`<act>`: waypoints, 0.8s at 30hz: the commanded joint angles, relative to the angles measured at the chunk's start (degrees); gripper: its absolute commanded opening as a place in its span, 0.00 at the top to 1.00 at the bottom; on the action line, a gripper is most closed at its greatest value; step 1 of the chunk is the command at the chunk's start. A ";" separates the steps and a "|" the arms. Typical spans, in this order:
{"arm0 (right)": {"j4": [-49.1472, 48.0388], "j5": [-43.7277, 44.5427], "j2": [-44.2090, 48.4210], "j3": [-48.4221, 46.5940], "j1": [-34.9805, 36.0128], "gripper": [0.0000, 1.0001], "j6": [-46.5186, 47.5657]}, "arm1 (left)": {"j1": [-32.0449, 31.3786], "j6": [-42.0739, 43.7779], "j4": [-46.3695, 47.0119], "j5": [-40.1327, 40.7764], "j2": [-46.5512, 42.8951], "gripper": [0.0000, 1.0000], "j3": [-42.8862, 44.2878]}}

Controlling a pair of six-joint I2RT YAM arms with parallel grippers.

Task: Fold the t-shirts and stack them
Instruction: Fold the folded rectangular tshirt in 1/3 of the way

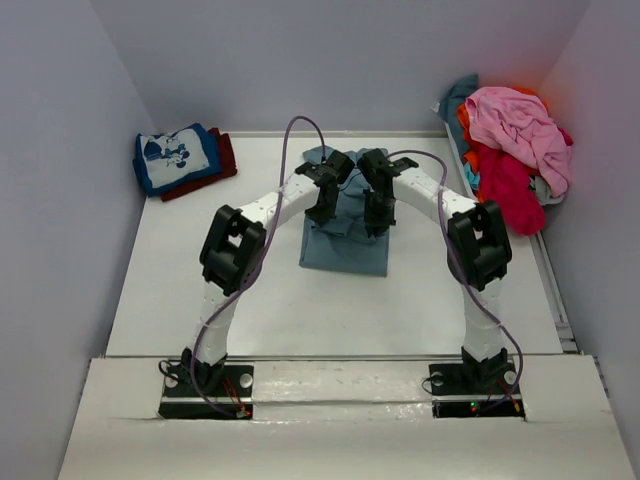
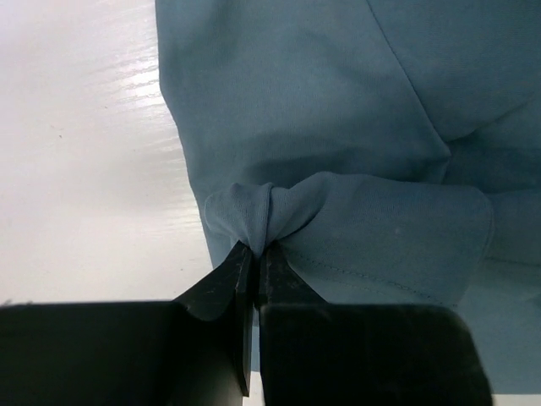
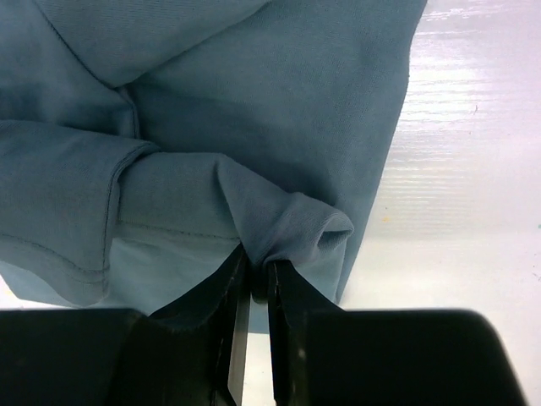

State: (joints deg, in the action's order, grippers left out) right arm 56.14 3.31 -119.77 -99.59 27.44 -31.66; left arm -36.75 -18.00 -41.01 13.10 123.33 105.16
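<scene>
Top external: slate-blue cloth t-shirt point(image 1: 345, 245) is clamped by left pincer point(image 2: 254, 250) and right pincer point(image 3: 256, 255); folded blue-and-red stack point(image 1: 185, 160) made, pink-red heap point(image 1: 512, 145) left.

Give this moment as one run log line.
step: folding | left gripper: shut on slate-blue t-shirt | right gripper: shut on it | folded stack: far left | loose pile: far right

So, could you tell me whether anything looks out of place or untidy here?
The unfolded pile of t-shirts at the far right is a loose heap. The dark red t-shirt pokes out askew under the cartoon-print t-shirt at far left. The slate-blue t-shirt is bunched where the left gripper and right gripper pinch it.
</scene>
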 commanded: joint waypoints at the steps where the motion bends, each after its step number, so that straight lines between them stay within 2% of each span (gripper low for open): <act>1: 0.29 0.03 -0.82 -2.54 -1.07 0.81 1.07 | 0.54 1.30 -1.17 1.14 0.69 0.86 1.36; 3: 0.29 0.03 -1.43 -3.41 -1.07 0.76 0.90 | 0.54 1.30 -1.00 1.22 0.95 0.83 1.36; 13: 1.69 -0.15 -5.65 -9.12 -2.74 0.75 1.34 | 0.54 1.21 -2.40 1.57 3.94 0.80 6.63; 14: 1.95 -0.23 -6.00 -10.26 -2.74 0.75 1.42 | 0.54 1.39 -2.58 1.49 4.20 0.72 7.07; 15: 2.48 -0.32 -6.35 -10.88 -2.74 0.73 1.51 | 0.54 1.39 -2.75 1.66 4.46 0.68 7.51; 16: 2.57 -0.32 -6.97 -11.76 -2.74 0.71 1.60 | 0.54 1.47 -2.75 1.92 4.47 0.58 8.03; 17: 2.66 -0.41 -7.15 -12.03 -2.74 0.64 1.69 | 0.54 1.48 -2.75 2.10 4.47 0.52 8.39; 19: 2.57 -0.41 -7.24 -12.55 -2.74 0.59 1.69 | 0.54 1.56 -2.84 2.45 4.47 0.41 9.09; 22: 2.74 -0.06 -7.50 -13.96 -3.27 0.50 1.78 | 1.07 1.39 -3.10 2.89 4.73 0.30 10.06; 24: 3.62 0.55 -8.29 -15.97 -3.27 0.47 1.86 | 1.07 0.95 -3.19 3.16 4.90 0.19 10.76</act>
State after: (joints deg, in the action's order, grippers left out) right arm 58.26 3.01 -127.70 -110.63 24.67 -30.63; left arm -36.25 -16.97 -42.98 14.50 128.64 112.64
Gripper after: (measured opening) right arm 0.502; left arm 0.714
